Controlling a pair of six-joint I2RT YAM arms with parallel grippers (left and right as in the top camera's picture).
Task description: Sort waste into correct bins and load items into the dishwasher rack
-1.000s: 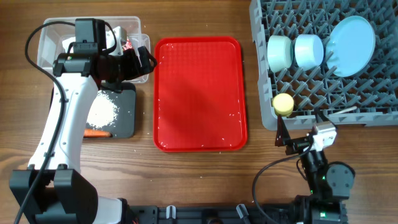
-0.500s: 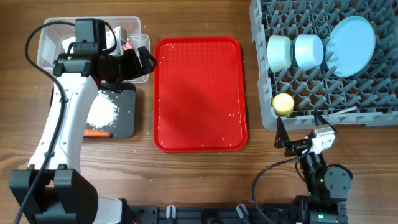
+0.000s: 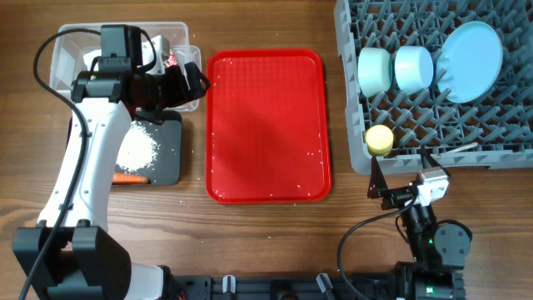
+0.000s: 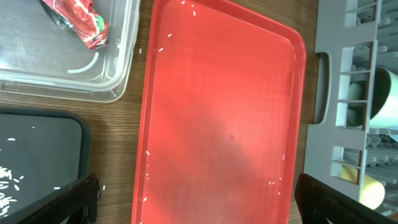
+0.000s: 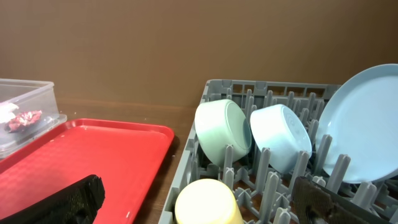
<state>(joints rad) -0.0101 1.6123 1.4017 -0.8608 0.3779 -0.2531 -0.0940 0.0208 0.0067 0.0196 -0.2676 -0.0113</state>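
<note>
The grey dishwasher rack [image 3: 358,158] holds the pale blue plate [image 3: 470,50], two bowls [image 3: 375,71] [image 3: 414,68] and the yellow cup [image 3: 380,139]. A thin white piece, maybe the spoon [image 3: 454,150], lies at the rack's front edge. My right gripper [image 3: 400,190] is open and empty just in front of the rack, facing the cup [image 5: 208,199]. My left gripper [image 3: 193,83] is open and empty at the clear tub's [image 3: 67,50] right edge. The red wrapper [image 4: 81,22] and white tissue [image 3: 152,46] lie in the tub. Rice [image 3: 137,150] and the carrot [image 3: 129,178] lie on the black tray [image 3: 171,162].
The flat red serving tray [image 3: 266,125] lies between the bins and the rack, with a few rice grains [image 4: 273,182] on it. The left arm reaches over the tub and black tray. Bare wood table runs along the front.
My right gripper has stayed just in front of the rack. The left arm has not moved.
</note>
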